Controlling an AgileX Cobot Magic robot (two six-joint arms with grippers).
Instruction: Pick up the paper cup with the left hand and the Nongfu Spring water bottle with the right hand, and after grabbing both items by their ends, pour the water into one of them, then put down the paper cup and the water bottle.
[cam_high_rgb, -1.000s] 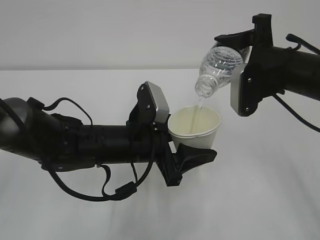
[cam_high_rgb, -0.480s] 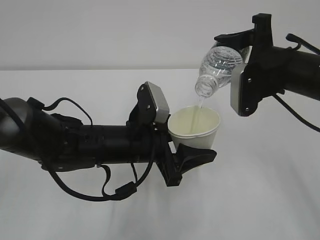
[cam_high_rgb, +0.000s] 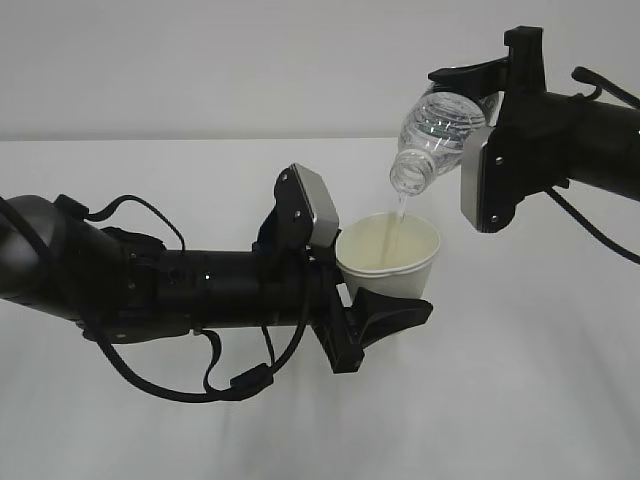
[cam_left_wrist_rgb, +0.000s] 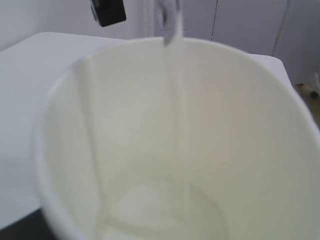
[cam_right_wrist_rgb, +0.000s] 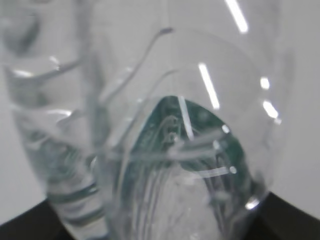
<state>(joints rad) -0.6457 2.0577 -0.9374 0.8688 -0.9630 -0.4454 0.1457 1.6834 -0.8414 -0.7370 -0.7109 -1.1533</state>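
Nearest you, your left gripper (cam_high_rgb: 385, 312) reaches in from the left and holds the cup (cam_high_rgb: 392, 256) by its base, upright and lifted clear of the white table (cam_high_rgb: 520, 400), the jaws closed around its lower wall. A thin stream of water (cam_high_rgb: 399, 214) drops into the cup's cream interior; from the left wrist, the stream (cam_left_wrist_rgb: 176, 100) runs down to the bottom. Above and to the right, your right gripper (cam_high_rgb: 490, 95) clamps the bottle (cam_high_rgb: 433, 136) by its rear end, tilted mouth-down just above the cup's rim, not touching it. From the right wrist, the clear ribbed bottle (cam_right_wrist_rgb: 165, 150) fills the view, green label showing through.
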